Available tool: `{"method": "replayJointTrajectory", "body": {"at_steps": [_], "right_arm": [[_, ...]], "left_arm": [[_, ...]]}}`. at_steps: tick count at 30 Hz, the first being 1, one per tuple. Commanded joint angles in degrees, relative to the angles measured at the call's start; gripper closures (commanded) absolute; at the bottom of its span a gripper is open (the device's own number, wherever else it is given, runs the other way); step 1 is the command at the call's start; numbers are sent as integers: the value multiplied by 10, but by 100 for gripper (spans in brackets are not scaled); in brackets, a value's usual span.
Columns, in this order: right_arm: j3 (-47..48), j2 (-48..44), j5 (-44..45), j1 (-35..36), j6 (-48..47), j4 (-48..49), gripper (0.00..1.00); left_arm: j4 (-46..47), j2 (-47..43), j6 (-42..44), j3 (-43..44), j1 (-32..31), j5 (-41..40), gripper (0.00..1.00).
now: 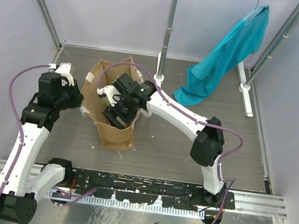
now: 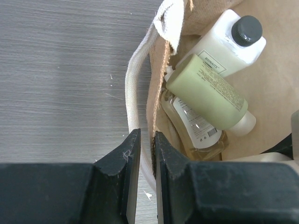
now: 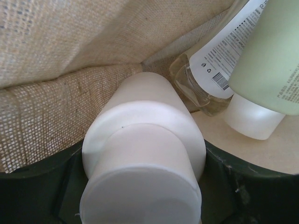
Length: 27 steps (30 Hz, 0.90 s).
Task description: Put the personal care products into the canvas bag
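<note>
The canvas bag stands open on the table. In the left wrist view three bottles lie inside it: white rectangular with a dark cap, olive-green round and amber clear. My left gripper is shut on the bag's rim beside its whitish strap; from above it sits at the bag's left edge. My right gripper is inside the bag, shut on the cream round bottle, next to the amber bottle and the olive-green bottle. From above, the right gripper is down in the bag's mouth.
A teal garment hangs from a rack at the back right, with its lower end on the table. One of the rack's poles stands just behind and right of the bag. The bag's burlap wall is close on the right gripper's left side.
</note>
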Motion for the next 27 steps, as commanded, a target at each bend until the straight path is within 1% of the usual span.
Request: {"method": "replayJointTrajectory", "body": {"at_steps": [1, 5, 13, 17, 27], "right_arm": [[-8, -57, -71, 15, 6, -48, 99], [-18, -49, -23, 16, 12, -32, 99], [-59, -39, 15, 32, 12, -14, 99], [-88, -40, 48, 44, 15, 7, 99], [-184, -64, 187, 60, 29, 82, 99]], "left_arm": [[18, 1, 2, 16, 1, -2, 75], [16, 1, 3, 16, 1, -1, 75], [16, 3, 5, 17, 2, -2, 75], [16, 5, 6, 19, 1, -3, 75], [11, 7, 10, 22, 1, -6, 75]]}}
